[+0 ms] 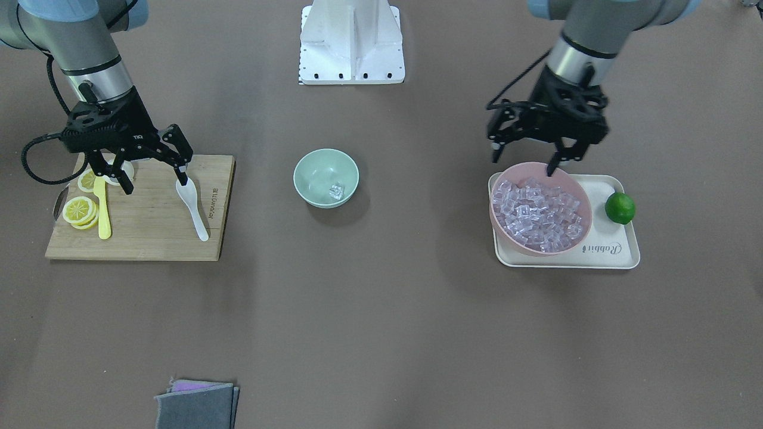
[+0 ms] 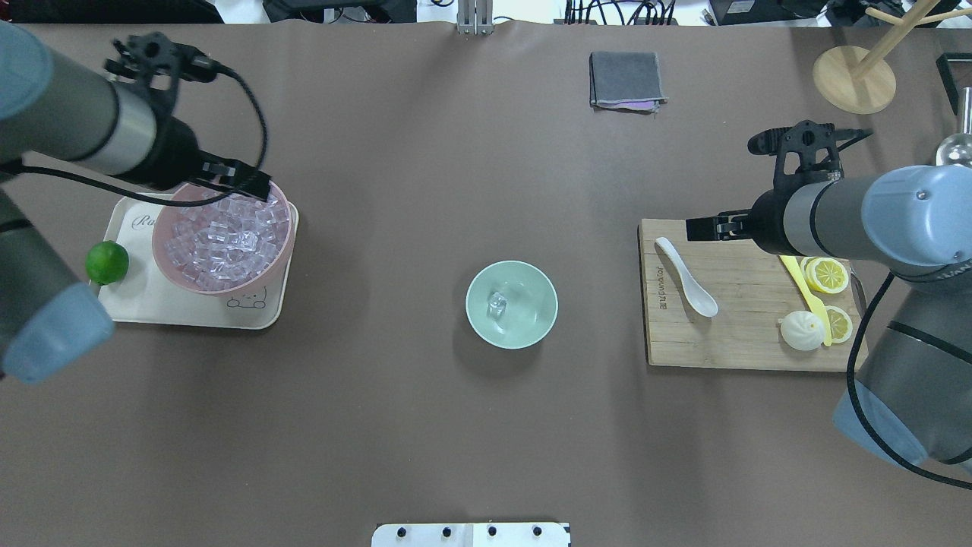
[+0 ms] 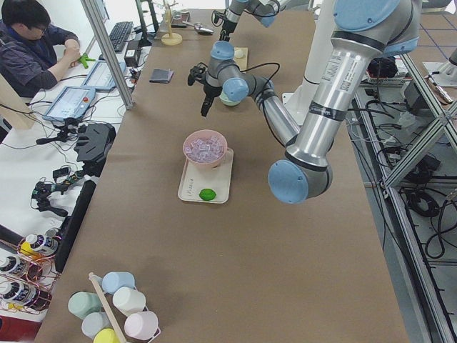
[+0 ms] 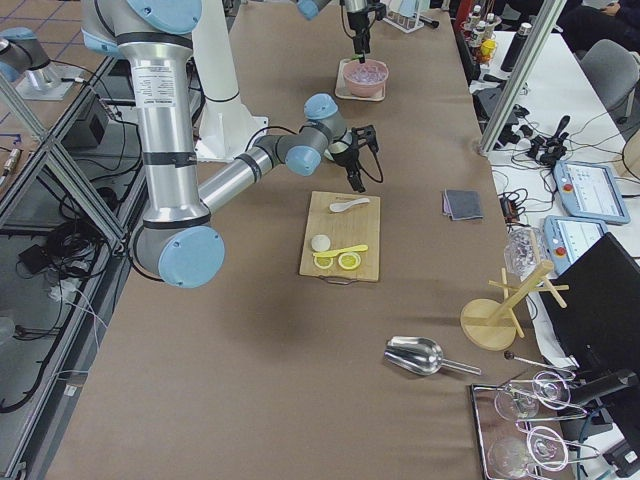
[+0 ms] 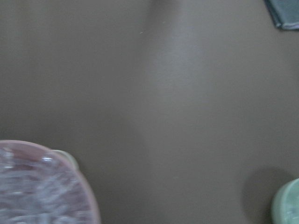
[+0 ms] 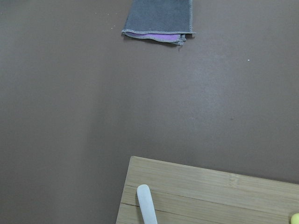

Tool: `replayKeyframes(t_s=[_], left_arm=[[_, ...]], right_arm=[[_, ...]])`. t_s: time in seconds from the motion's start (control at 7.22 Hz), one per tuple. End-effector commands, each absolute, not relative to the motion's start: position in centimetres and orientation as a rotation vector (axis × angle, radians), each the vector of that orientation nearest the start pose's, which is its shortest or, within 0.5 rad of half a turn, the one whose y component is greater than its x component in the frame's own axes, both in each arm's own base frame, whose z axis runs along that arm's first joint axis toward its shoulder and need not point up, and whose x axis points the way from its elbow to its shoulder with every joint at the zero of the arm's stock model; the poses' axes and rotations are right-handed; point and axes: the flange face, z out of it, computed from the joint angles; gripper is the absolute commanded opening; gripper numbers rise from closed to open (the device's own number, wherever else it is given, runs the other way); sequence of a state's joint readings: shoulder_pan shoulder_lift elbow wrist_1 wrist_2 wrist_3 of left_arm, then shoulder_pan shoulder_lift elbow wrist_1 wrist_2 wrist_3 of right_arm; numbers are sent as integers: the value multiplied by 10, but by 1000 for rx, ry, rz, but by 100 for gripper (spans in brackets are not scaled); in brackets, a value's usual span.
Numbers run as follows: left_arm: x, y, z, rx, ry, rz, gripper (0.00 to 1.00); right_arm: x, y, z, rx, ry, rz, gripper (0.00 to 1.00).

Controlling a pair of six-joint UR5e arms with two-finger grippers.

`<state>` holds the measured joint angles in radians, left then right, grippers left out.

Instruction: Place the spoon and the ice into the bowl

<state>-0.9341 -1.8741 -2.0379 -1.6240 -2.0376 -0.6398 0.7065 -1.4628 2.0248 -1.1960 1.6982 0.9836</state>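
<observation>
The white spoon (image 1: 194, 205) lies on the wooden cutting board (image 1: 149, 238), scoop towards the robot; it also shows in the overhead view (image 2: 687, 287). My right gripper (image 1: 153, 180) is open and empty, high over the board, with its fingertips well above the scoop. The mint-green bowl (image 1: 326, 177) stands mid-table with one clear ice cube (image 1: 337, 190) in it. My left gripper (image 1: 524, 159) is open and empty over the robot-side rim of the pink bowl (image 1: 581, 229), which is full of ice cubes (image 1: 539, 211).
The pink bowl sits on a cream tray (image 1: 620, 253) beside a green lime (image 1: 620, 208). A yellow plastic knife (image 1: 102, 208), lemon slices (image 1: 80, 210) and a white bun-shaped thing (image 2: 801, 330) lie on the board. A folded grey cloth (image 1: 197, 405) lies by the operators' edge.
</observation>
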Motion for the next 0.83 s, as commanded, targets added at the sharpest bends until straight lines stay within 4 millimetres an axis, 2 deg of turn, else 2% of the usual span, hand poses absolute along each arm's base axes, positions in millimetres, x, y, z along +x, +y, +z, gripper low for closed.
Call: replayKeyframes(t_s=[0.0,0.14,0.28,0.42,0.55,0.69], left_arm=[[82,-520,405,385,699,328,97],[11,-533,464,375,689,373,98],[-47,-540,532,355,688,412,98],[-71,-526,578,341,686,481,98],[-74,-518,593,307,692,462,98],[-74,-517,600,300,693,459,98]], right_arm=[[-323,-424,352,476,-814,50,100],[-328,-424,352,473,-814,44,100],[-345,-430,354,478,-802,40,100],[-366,-437,358,487,-779,22,100],[-372,-436,364,496,-761,-15,99],[-370,-437,365,548,-725,-146,99]])
